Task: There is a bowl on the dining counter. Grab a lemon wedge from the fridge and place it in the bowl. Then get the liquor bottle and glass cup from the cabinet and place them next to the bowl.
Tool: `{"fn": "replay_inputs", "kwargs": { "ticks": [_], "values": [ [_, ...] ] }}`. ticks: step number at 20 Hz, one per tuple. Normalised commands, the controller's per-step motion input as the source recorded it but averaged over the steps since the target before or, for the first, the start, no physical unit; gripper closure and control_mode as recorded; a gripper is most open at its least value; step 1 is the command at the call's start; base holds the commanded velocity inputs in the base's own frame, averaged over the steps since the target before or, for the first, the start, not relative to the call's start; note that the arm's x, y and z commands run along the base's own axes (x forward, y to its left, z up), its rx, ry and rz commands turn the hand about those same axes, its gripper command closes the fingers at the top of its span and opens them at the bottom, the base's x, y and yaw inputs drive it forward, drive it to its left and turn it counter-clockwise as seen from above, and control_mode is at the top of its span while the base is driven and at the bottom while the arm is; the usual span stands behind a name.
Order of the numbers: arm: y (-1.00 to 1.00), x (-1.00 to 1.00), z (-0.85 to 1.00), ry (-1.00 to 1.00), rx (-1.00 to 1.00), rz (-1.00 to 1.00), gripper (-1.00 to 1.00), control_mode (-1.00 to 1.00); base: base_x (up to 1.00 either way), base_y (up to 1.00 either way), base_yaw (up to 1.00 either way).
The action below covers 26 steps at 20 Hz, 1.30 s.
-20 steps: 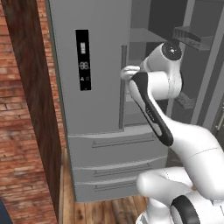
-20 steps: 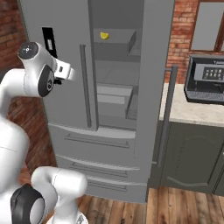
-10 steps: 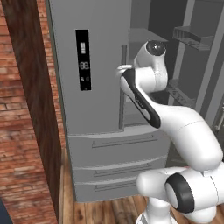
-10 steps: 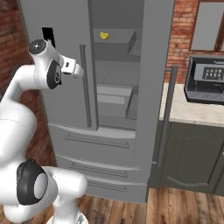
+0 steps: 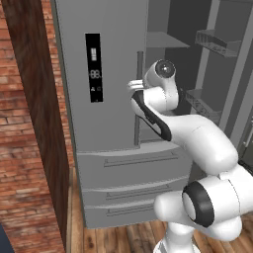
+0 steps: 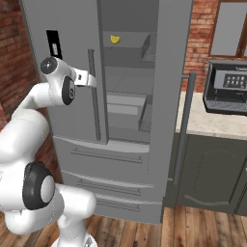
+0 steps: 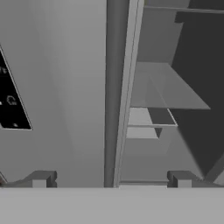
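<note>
The hand [image 7: 111, 181], fingers spread wide and empty, faces the fridge's left door handle [image 7: 116, 92], lemon wedge [image 6: 115, 39] on the top shelf.

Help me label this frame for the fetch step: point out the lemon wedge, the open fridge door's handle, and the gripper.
lemon wedge [image 6: 115, 39], right base view, its yellow middle.
fridge door handle [image 6: 182, 126], right base view, mid-bar.
gripper [image 7: 109, 180], hand view, midway between the open fingertips.

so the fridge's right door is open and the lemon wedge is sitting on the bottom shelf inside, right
Not quite. The fridge's right door is open, but the lemon wedge is sitting on the top shelf inside, not the bottom one. The right base view shows it, well above the lower shelves.
</note>
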Motion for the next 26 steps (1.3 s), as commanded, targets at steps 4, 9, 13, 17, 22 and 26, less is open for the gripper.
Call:
{"fn": "replay_inputs", "kwargs": {
  "ticks": [4,9,13,17,22,26],
  "values": [
    [0.0,0.79,-0.02,0.0,0.0,0.0,-1.0,-1.0,0.0,0.0,0.0],
    [0.0,0.58,-0.14,-0.01,0.0,0.0,-1.0,-1.0,0.0,0.0,0.0],
    [0.0,0.52,-0.27,-0.01,0.0,0.0,-1.0,-1.0,0.0,0.0,0.0],
    [-0.01,0.57,-0.26,0.0,0.0,0.0,-1.0,-1.0,0.0,0.0,0.0],
    [-0.02,0.49,-0.18,0.0,0.0,0.0,-1.0,-1.0,0.0,0.0,0.0],
    [0.0,0.46,-0.18,0.0,0.0,-0.01,1.0,-1.0,0.0,0.0,0.0]
  ]
}}
